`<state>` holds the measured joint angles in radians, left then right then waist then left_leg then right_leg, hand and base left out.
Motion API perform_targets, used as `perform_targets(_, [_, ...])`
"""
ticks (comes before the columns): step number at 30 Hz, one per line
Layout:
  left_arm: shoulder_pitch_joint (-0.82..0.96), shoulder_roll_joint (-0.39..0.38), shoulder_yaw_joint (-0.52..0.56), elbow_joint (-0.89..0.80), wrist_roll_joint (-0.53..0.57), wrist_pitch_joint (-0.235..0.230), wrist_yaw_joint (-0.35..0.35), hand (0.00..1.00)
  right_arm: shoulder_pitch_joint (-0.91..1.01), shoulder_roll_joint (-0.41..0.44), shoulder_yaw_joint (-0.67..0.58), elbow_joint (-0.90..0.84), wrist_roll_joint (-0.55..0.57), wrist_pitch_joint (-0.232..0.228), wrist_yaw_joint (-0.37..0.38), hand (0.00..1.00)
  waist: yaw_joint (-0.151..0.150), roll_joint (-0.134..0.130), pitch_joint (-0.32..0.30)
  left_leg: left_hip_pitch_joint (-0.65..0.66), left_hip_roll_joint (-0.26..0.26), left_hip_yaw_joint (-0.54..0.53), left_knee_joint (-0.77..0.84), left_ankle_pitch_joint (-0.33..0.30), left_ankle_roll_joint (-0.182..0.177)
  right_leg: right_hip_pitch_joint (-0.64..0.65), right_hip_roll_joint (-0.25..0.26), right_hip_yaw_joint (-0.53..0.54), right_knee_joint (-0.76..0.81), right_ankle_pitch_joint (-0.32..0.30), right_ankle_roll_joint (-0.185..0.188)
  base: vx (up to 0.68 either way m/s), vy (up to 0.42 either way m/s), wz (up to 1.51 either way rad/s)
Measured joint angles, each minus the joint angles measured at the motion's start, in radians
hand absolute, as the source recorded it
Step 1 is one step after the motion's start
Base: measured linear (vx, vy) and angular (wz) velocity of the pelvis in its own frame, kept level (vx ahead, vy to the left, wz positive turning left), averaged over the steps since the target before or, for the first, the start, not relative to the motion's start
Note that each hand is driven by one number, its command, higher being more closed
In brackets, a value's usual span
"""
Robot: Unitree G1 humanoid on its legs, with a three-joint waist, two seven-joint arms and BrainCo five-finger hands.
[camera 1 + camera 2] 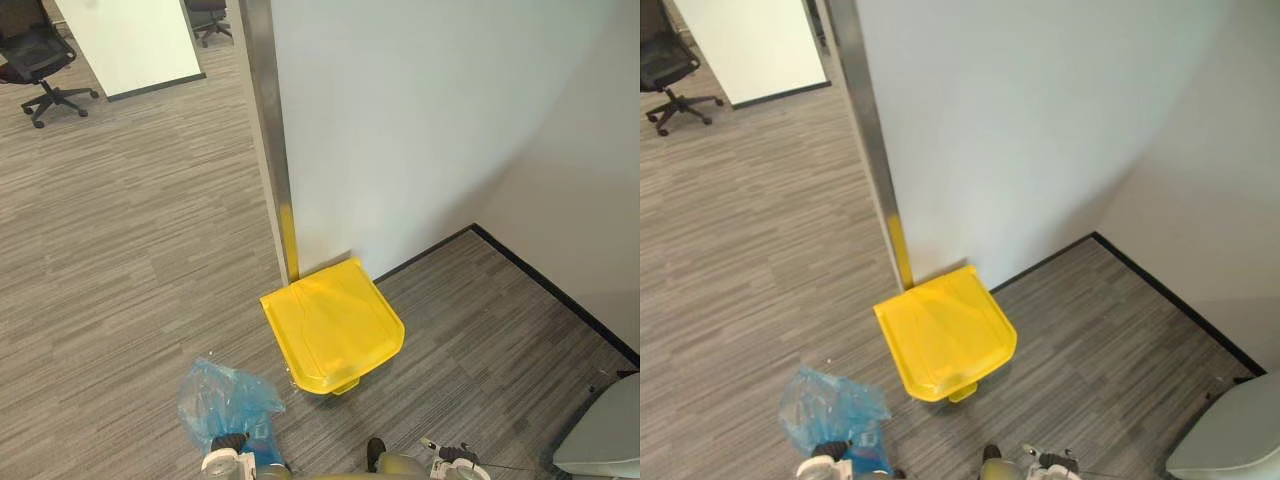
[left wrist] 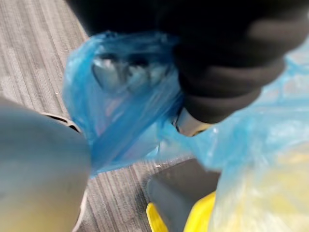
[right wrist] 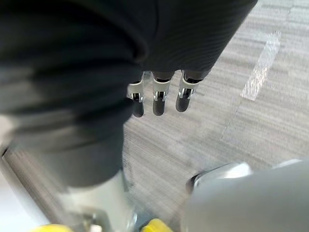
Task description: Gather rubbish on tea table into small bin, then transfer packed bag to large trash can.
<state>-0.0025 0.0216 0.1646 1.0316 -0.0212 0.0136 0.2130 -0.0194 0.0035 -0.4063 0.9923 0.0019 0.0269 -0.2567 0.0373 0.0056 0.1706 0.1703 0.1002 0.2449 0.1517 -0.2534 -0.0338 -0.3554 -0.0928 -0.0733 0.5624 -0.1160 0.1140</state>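
**As the bag hangs by the can, the shut lid is what stands in the way**

Because the blue bag [image 1: 225, 400] is thin, translucent film, it will likely handle as soft and light. It should crumple and swing rather than hold a shape, and the film looks slippery enough to slide through a loose grasp. Judging by how it balloons, the load inside is small, though what it holds cannot be made out. The sensible place to hold it is the gathered neck, where the film is bunched into a thicker rope. A pinch on the flat side could stretch or tear it.

The bag sits low at the robot's left, over the grey carpeted floor [image 1: 120, 250], near the front corner of the large trash can [image 1: 335, 325] but not touching it. The can stands against the wall [image 1: 420, 120], and its yellow lid [image 1: 330, 310] is down.

In its own wrist view, the left robot hand [image 2: 222, 82] has the film bunched tightly around it. Silver fingers show dimly through the blue, and they appear closed on the gathered film, so this hand reads as holding the bag.

The right robot hand [image 3: 159, 96] hangs over bare floor with its fingers [image 3: 157, 104] straight, side by side and pointing down, holding and touching nothing. It looks free to deal with the lid, which must be opened before the bag can go in. With only one hand on such slack film, the bag could snag on the rim or slip as it is lifted.
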Motion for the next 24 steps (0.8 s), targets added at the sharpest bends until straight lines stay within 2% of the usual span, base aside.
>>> perform_targets(2, [-0.016, 0.004, 0.004, 0.0, 0.0, -0.001, 0.0, 1.0, -0.01, 0.005, 0.017, 0.001, 0.0, 0.0, -0.005, 0.0, 0.001, -0.024, 0.016, 0.025, 0.003, 0.006, 0.034, -0.037, -0.006, -0.032, 0.003, -0.04, -0.106, 0.043, -0.013, 0.17, -0.022, 0.21])
perform_targets(3, [-0.026, 0.001, 0.017, -0.001, 0.0, -0.002, 0.0, 1.0, -0.013, 0.007, 0.019, 0.001, 0.0, 0.001, -0.015, 0.0, 0.002, -0.04, 0.026, 0.042, -0.003, -0.001, 0.067, -0.065, -0.024, -0.032, -0.005, -0.076, -0.164, 0.058, -0.016, 0.38, -0.109, 0.26])
perform_targets(4, [-0.025, 0.001, 0.039, -0.004, -0.001, -0.004, 0.0, 1.0, -0.011, 0.009, 0.014, 0.003, 0.0, 0.002, -0.025, 0.0, 0.005, -0.057, 0.017, 0.047, -0.021, -0.011, 0.094, -0.092, -0.055, 0.013, -0.023, -0.074, -0.203, 0.06, 0.001, 0.44, -0.13, 0.13])
perform_targets(5, [-0.032, 0.002, 0.051, -0.006, 0.0, -0.006, 0.0, 1.0, -0.011, 0.016, 0.011, 0.004, 0.0, 0.002, -0.027, 0.0, 0.013, -0.069, 0.018, 0.05, -0.025, -0.012, 0.106, -0.105, -0.066, 0.016, -0.03, -0.064, -0.221, 0.142, -0.043, 0.44, -0.142, 0.12])
perform_targets(6, [-0.059, -0.007, 0.07, -0.007, 0.0, -0.006, 0.001, 1.0, -0.041, 0.022, -0.006, 0.004, 0.0, 0.001, -0.033, 0.0, 0.01, -0.047, 0.052, 0.048, -0.018, -0.029, 0.129, -0.117, -0.07, 0.008, -0.029, -0.067, -0.174, 0.156, -0.087, 0.31, -0.123, 0.21])
perform_targets(7, [-0.085, -0.036, 0.09, -0.011, 0.001, -0.007, 0.002, 1.0, -0.05, 0.023, -0.031, 0.004, 0.0, 0.002, -0.039, 0.0, 0.009, -0.025, 0.075, 0.046, -0.012, -0.049, 0.136, -0.116, -0.068, 0.001, -0.027, -0.074, -0.139, 0.121, -0.103, 0.28, -0.108, 0.31])
perform_targets(8, [-0.089, -0.047, 0.096, -0.017, 0.001, -0.007, 0.002, 1.0, -0.053, 0.019, -0.045, 0.001, 0.0, 0.002, -0.039, 0.0, 0.01, -0.016, 0.08, 0.046, -0.009, -0.056, 0.139, -0.116, -0.068, 0.001, -0.026, -0.077, -0.126, 0.107, -0.108, 0.26, -0.087, 0.25])
perform_targets(9, [-0.09, -0.062, 0.099, -0.021, 0.001, -0.008, 0.001, 1.0, -0.055, 0.018, -0.067, 0.002, 0.001, 0.002, -0.04, 0.0, 0.011, -0.009, 0.081, 0.05, -0.005, -0.074, 0.15, -0.113, -0.063, 0.002, -0.028, -0.083, -0.087, 0.067, -0.11, 0.25, -0.07, 0.19])
perform_targets(10, [-0.091, -0.066, 0.098, -0.022, 0.002, -0.008, 0.0, 1.0, -0.049, 0.023, -0.082, 0.001, 0.001, 0.001, -0.04, 0.0, 0.013, -0.01, 0.077, 0.062, -0.001, -0.098, 0.157, -0.111, -0.052, 0.007, -0.029, -0.09, -0.056, 0.027, -0.108, 0.24, -0.067, 0.14])
perform_targets(12, [-0.101, -0.067, 0.099, -0.021, 0.005, -0.008, 0.0, 1.0, -0.049, 0.028, -0.091, 0.001, 0.001, 0.001, -0.04, 0.0, 0.017, -0.012, 0.077, 0.056, 0.006, -0.118, 0.176, -0.111, -0.051, 0.009, -0.026, -0.099, -0.043, 0.007, -0.108, 0.19, -0.045, 0.0])
perform_targets(15, [-0.12, -0.066, 0.099, -0.026, 0.021, -0.008, 0.0, 1.0, -0.048, 0.026, -0.101, 0.001, 0.001, 0.004, -0.04, 0.0, 0.02, -0.013, 0.074, 0.057, 0.013, -0.121, 0.166, -0.11, -0.051, 0.013, -0.025, -0.114, -0.044, 0.027, -0.131, 0.12, 0.005, 0.01])
perform_targets(20, [-0.115, -0.056, 0.085, -0.042, 0.022, -0.007, 0.0, 1.0, -0.045, 0.036, -0.072, 0.001, 0.001, 0.005, -0.038, 0.0, 0.023, -0.031, 0.05, 0.07, 0.011, -0.139, 0.157, -0.11, -0.051, 0.018, -0.029, -0.108, -0.047, 0.038, -0.128, 0.01, 0.003, 0.0])
perform_targets(24, [-0.077, -0.066, 0.071, -0.041, 0.023, -0.006, 0.0, 1.0, -0.02, 0.034, -0.061, -0.006, 0.0, 0.004, -0.038, 0.0, 0.021, -0.013, 0.002, 0.097, 0.019, -0.172, 0.108, -0.11, -0.052, 0.041, -0.019, -0.117, -0.065, 0.048, -0.124, -0.09, -0.049, 0.17])
